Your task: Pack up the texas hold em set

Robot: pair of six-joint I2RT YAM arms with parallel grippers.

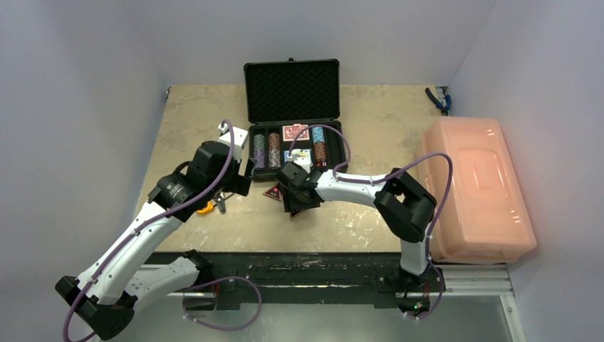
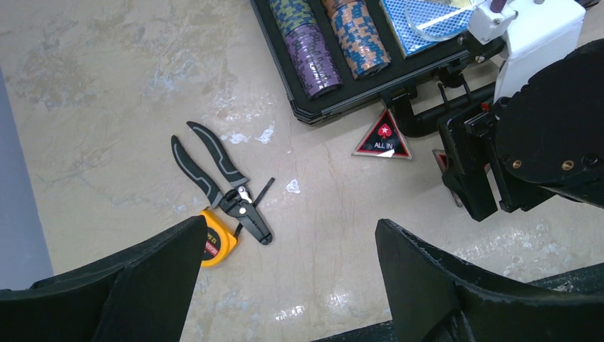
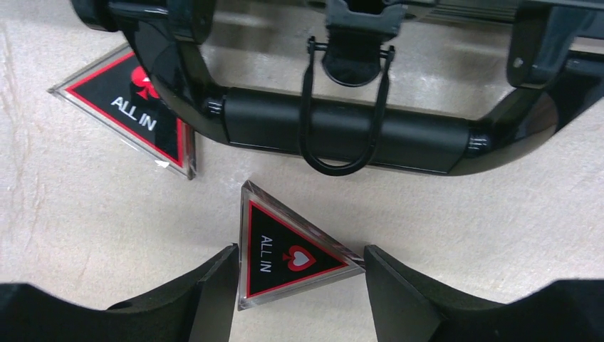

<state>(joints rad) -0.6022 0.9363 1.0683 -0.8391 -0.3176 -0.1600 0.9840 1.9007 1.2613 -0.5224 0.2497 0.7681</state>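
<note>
Between the fingers (image 3: 214, 292) of the right hand (image 3: 299, 265), the heart marker (image 3: 285, 253) lies flat on the desk (image 3: 107, 228), grasped at both sides, the case handle (image 3: 342, 135) just beyond. The left hand (image 2: 290, 235) hangs released.

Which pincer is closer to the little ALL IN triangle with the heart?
Right. The right pincer straddles the heart triangle, one finger on each side. The left pincer hangs off to its left, over bare table near the pliers.
</note>
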